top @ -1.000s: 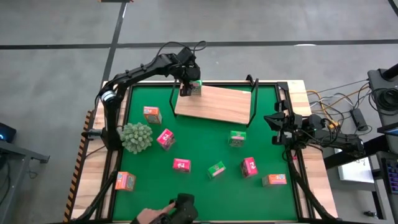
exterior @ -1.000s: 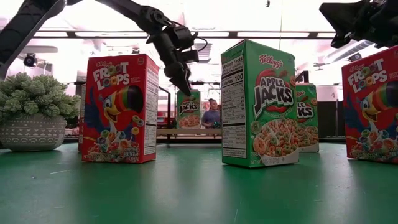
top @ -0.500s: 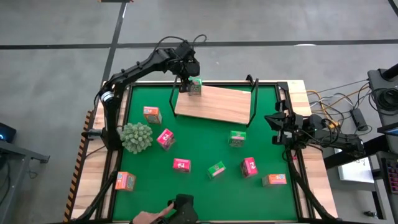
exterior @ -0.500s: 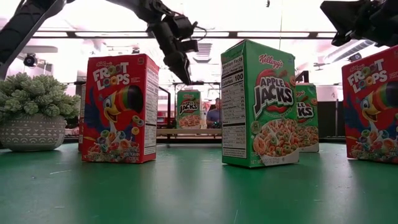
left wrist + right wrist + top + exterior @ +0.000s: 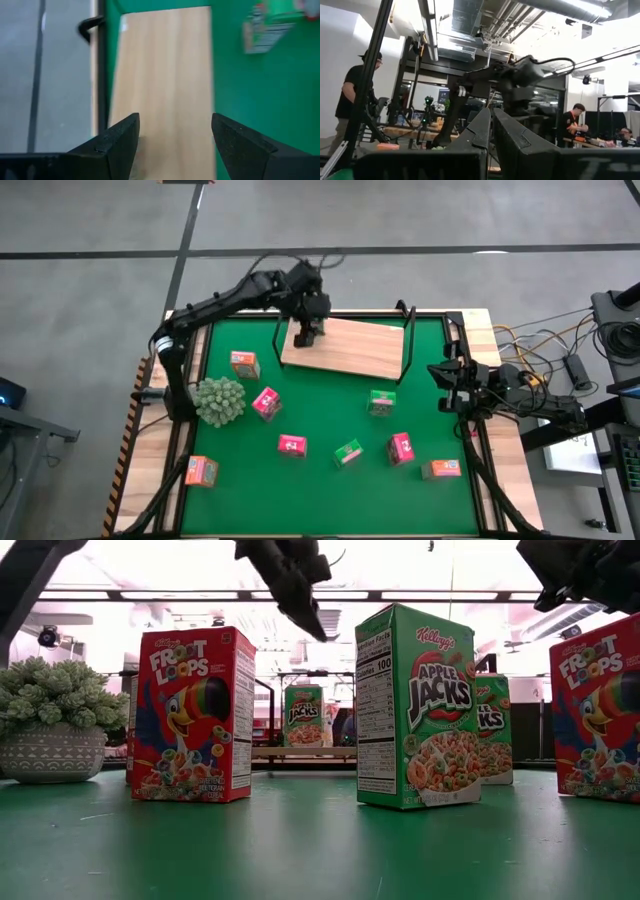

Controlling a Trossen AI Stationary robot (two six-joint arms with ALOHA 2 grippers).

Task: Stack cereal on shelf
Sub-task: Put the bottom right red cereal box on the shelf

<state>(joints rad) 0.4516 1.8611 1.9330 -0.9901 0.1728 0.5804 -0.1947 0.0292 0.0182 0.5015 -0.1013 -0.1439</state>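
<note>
Where arm hides shelf (image 5: 350,347), low view shows cereal (image 5: 303,715) (green)

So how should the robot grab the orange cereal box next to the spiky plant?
Probably from straight above. The orange cereal box stands alone on the green mat, with bare mat all round it and the plant a little way off. The left gripper, open above the shelf, is the nearer one. Its fingers could come down on the box's two broad faces, near the top.
</note>
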